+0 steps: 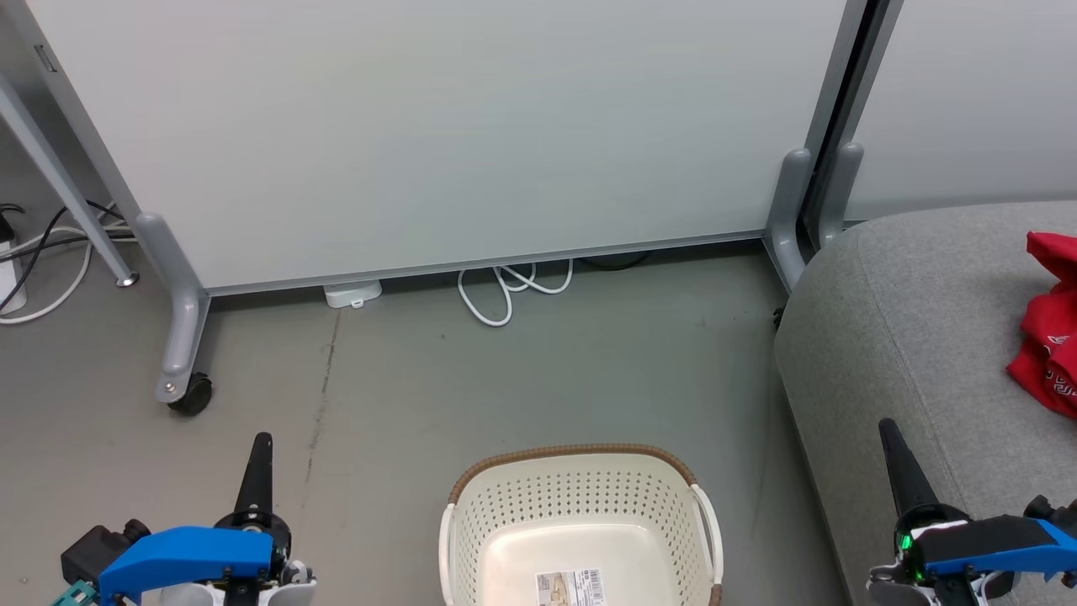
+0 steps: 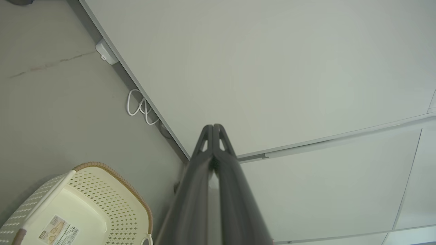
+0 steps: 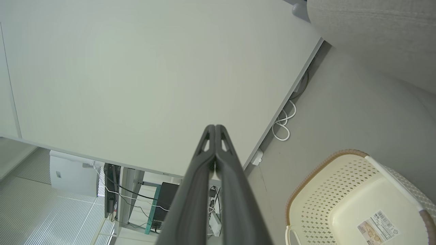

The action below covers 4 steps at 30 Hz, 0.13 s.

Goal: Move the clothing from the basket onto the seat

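Two empty claws, left claw (image 1: pixel 260 439) and right claw (image 1: pixel 886 427), sit closed before a white partition (image 1: pixel 437 126) on grey floor (image 1: pixel 589 362).

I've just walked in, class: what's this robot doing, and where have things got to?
The robot is shifting laundry. The red clothing lies on the grey seat at its right, and the cream basket on the floor in front is bare inside apart from a label. The left gripper and right gripper are shut, holding nothing, either side of the basket.
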### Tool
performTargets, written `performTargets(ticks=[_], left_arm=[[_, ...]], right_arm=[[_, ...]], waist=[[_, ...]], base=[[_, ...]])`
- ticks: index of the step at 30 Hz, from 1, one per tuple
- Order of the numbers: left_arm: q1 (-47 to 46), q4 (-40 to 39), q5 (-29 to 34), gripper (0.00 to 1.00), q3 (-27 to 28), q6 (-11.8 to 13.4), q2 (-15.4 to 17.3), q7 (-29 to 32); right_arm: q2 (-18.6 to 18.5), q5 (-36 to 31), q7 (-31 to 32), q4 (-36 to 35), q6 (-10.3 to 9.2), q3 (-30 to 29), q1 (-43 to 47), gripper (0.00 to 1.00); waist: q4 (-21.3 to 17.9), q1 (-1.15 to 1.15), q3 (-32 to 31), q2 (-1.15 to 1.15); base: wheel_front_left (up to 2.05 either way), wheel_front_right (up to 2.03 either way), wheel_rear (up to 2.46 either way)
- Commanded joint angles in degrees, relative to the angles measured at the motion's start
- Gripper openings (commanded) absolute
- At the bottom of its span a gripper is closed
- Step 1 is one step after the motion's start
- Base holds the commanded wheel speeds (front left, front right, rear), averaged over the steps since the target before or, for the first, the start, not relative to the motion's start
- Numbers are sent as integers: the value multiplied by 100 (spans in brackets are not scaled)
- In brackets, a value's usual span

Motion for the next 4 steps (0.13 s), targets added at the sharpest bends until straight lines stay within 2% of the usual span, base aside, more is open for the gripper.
performTargets(ticks=[1,4], left_arm=[[-137,-79,-105,0,60,-13,6,30],[-151,-109,-237,0,89,-13,1,76]], right_arm=[[-47,133,29,-52,3,-11,-115,0],[-48,286,58,-53,4,-16,-139,0]], waist=[[-4,0,2,0],[-15,0,7,0]], base=[[0,0,0],[0,0,0]])
